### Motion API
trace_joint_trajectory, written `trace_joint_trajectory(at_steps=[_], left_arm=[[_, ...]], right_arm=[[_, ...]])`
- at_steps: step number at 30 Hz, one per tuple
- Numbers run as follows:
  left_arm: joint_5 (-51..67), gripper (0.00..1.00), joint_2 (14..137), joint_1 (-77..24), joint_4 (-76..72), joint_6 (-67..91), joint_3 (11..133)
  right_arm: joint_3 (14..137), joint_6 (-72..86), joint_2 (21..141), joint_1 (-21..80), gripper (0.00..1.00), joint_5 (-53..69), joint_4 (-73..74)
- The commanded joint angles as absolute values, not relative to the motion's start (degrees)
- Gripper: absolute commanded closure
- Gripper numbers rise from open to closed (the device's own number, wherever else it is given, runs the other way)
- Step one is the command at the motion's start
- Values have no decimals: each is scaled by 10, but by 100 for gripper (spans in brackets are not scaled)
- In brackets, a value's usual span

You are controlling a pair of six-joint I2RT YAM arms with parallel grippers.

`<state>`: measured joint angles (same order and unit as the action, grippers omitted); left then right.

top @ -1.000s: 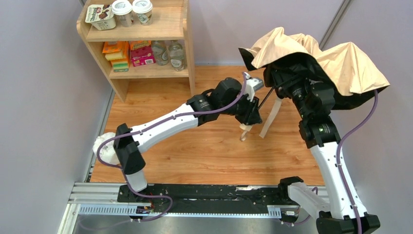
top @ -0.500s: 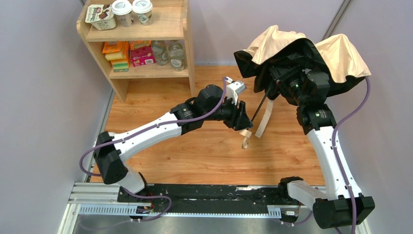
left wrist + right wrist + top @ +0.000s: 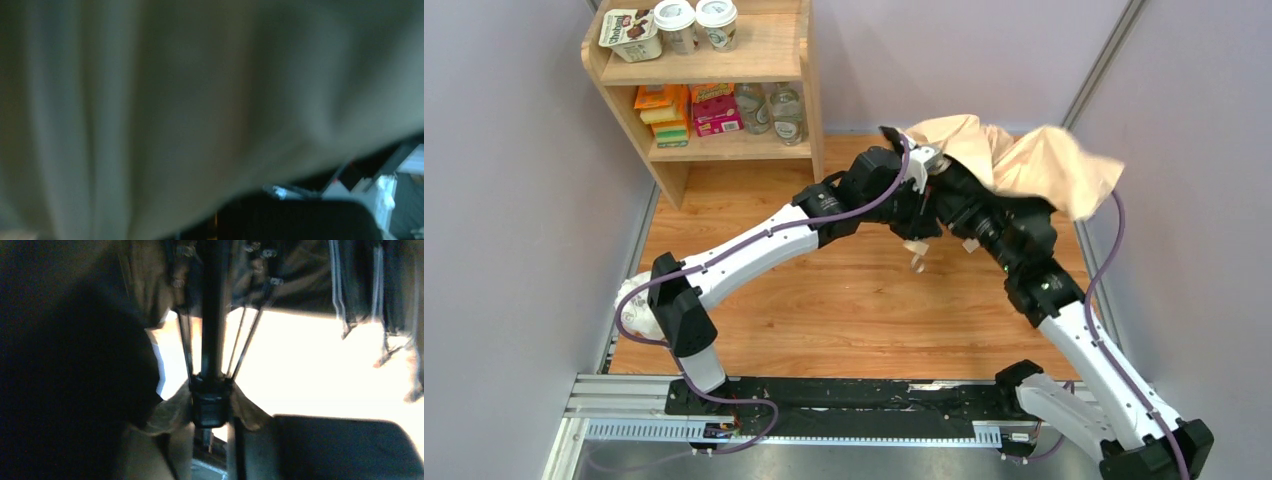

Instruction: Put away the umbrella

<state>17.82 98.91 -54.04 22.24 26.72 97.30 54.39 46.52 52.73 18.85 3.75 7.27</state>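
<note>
Setting: robot test cell, lab-type.
Evidence: plain grey partition walls (image 3: pixel 514 200); aluminium mounting rail (image 3: pixel 624 403) near; grocery-stocked wooden shelf (image 3: pixel 769 40) far left.

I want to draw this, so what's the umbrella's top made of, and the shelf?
The umbrella has a canopy that looks like thin woven fabric, matte beige: it droops in soft folds and creases. The shelf looks like pale unpainted wood, going by its light grain, though it could be veneer.

Beige umbrella (image 3: pixel 1024 160), half collapsed, held aloft
</note>
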Motion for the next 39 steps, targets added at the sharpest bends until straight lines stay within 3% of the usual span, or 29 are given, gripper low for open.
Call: trace_joint_trajectory(at_steps=[1,6,8,9,11,14,16,18,21,22,24,27,34,39], left_arm=[[159,100,937,-542,158,246,941],[180,100,917,-548,105,296,853],[178,77,892,-547,101,294,820],[178,57,863,-547,96,294,782],[181,39,813,-548,68,288,717],[192,39,731,-548,53,249,632],[167,52,657,-547,80,214,574],[128,57,573,-544,115,185,550],[34,50,459,-539,170,177,568],[2,37,439,-534,185,189,596],[-63,24,442,-526,215,226,648],[-126,22,477,-519,251,284,739],[82,21,614,-482,253,275,852],[95,21,617,-478,199,295,809]], right_arm=[[438,466,476,248,100,2,45],[472,445,524,222,100,-12,12],[482,444,546,187,100,30,-21],[490,439,554,173,100,39,-32],[496,420,569,147,100,60,-70],[507,356,584,124,100,135,-126],[486,287,584,126,100,224,-197],[447,221,577,127,100,327,-255],[344,132,539,148,100,393,-377],[328,113,528,155,100,414,-381],[323,89,519,165,100,451,-365],[321,30,497,211,100,443,-304],[363,-31,501,289,100,405,-226],[370,-17,512,306,100,378,-241]])
